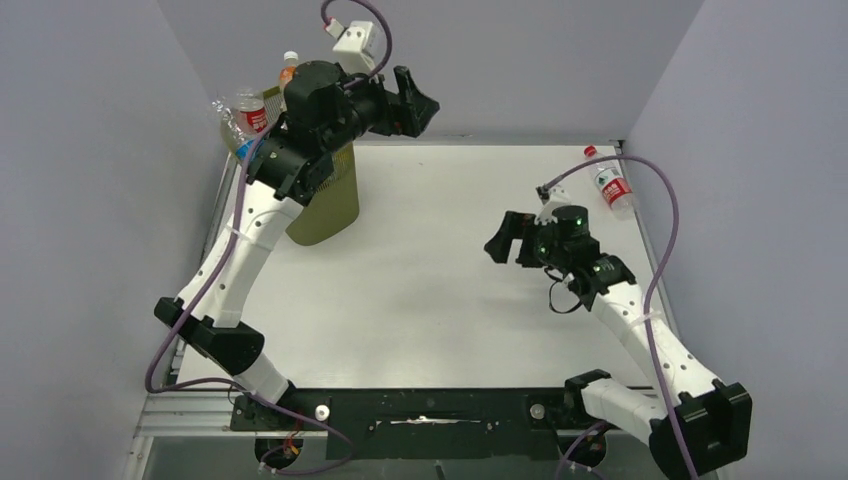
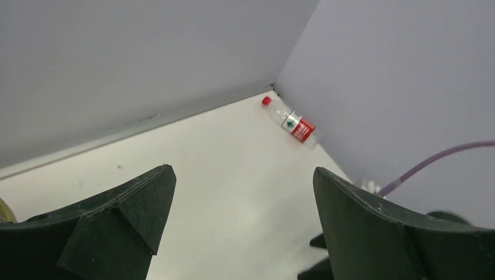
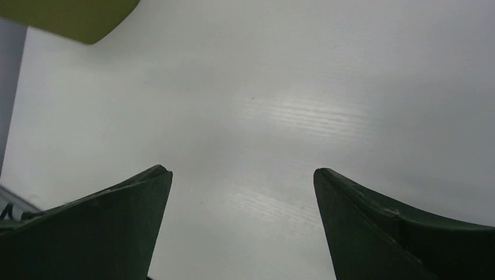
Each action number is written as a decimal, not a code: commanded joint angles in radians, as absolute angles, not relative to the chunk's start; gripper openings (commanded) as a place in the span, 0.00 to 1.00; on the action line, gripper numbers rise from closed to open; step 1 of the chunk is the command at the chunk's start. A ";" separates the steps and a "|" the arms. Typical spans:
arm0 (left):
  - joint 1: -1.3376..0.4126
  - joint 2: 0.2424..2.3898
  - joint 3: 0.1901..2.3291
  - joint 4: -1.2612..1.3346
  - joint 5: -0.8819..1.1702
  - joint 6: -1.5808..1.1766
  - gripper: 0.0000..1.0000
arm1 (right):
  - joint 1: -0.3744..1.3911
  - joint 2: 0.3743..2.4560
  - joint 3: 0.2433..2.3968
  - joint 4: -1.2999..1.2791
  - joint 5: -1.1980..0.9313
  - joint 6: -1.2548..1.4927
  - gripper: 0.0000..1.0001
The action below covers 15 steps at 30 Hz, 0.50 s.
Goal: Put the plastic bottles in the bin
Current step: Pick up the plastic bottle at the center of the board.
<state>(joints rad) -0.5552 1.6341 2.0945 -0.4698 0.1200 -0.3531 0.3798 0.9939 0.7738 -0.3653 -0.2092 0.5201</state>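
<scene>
One clear plastic bottle (image 1: 609, 183) with a red cap and red label lies at the table's far right corner; it also shows in the left wrist view (image 2: 292, 122). The olive-green mesh bin (image 1: 328, 205) stands at the far left, mostly hidden under my left arm. Bottles stick out of its top, one with a red label (image 1: 252, 113) and one with a white cap (image 1: 288, 66). My left gripper (image 1: 413, 98) is open and empty, raised beside the bin's top. My right gripper (image 1: 505, 240) is open and empty over the table's middle right. A corner of the bin shows in the right wrist view (image 3: 76, 17).
Grey walls enclose the white table (image 1: 440, 300) on the left, back and right. A purple cable (image 1: 668, 215) loops from the right arm near the lone bottle. A black rail (image 1: 420, 410) runs along the near edge.
</scene>
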 commanded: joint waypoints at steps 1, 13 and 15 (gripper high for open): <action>-0.562 1.565 1.955 -0.357 0.102 -0.375 0.89 | 0.265 1.119 0.963 -0.388 -0.065 0.409 0.98; -0.646 1.536 1.688 -0.256 0.206 -0.463 0.90 | -0.120 1.482 1.320 -0.284 -0.025 0.149 0.98; -0.663 1.547 1.691 -0.273 0.216 -0.463 0.90 | -0.149 1.571 1.394 -0.277 0.016 0.117 0.98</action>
<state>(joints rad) -0.6327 1.5848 1.6844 -0.3607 0.1692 -0.4377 -0.0956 1.4620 1.2575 -0.3534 -0.0563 0.2375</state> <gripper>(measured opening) 0.895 0.979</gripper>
